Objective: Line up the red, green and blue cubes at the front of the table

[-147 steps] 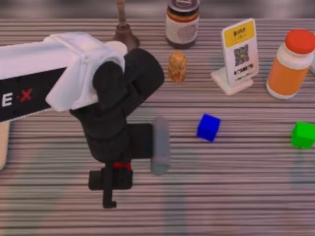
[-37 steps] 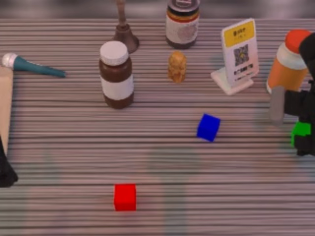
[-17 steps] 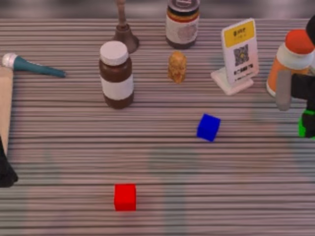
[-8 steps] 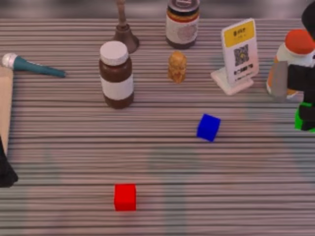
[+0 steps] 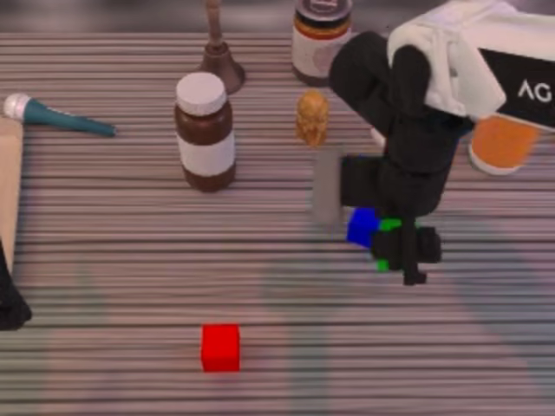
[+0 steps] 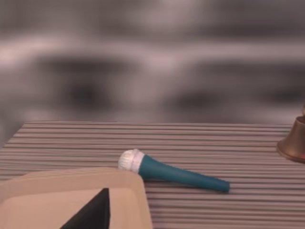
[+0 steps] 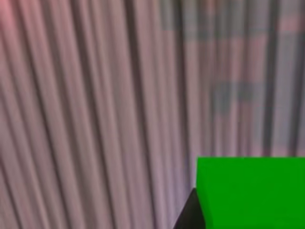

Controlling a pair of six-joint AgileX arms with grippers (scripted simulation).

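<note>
The green cube (image 7: 252, 191) is held above the striped table (image 5: 130, 260) by my right gripper (image 5: 406, 249), which is shut on it; from above only slivers of green (image 5: 388, 226) show between the black fingers. The blue cube (image 5: 359, 227) rests on the table just left of that gripper and is partly covered by it. Towards the front, left of centre, the red cube (image 5: 220, 347) sits alone. My left gripper (image 5: 10, 303) stays parked at the table's left edge.
A brown jar with a white lid (image 5: 205, 130), a bell (image 5: 218, 52), a dark-lidded jar (image 5: 319, 39), a wooden figurine (image 5: 312, 117) and an orange bottle (image 5: 501, 140) stand at the back. A teal microphone (image 5: 56, 117) and a wooden board (image 5: 7, 191) lie at the left.
My right arm has swung from the table's right edge to the middle, carrying the green cube beside the blue cube. The red cube and left arm have not moved.
</note>
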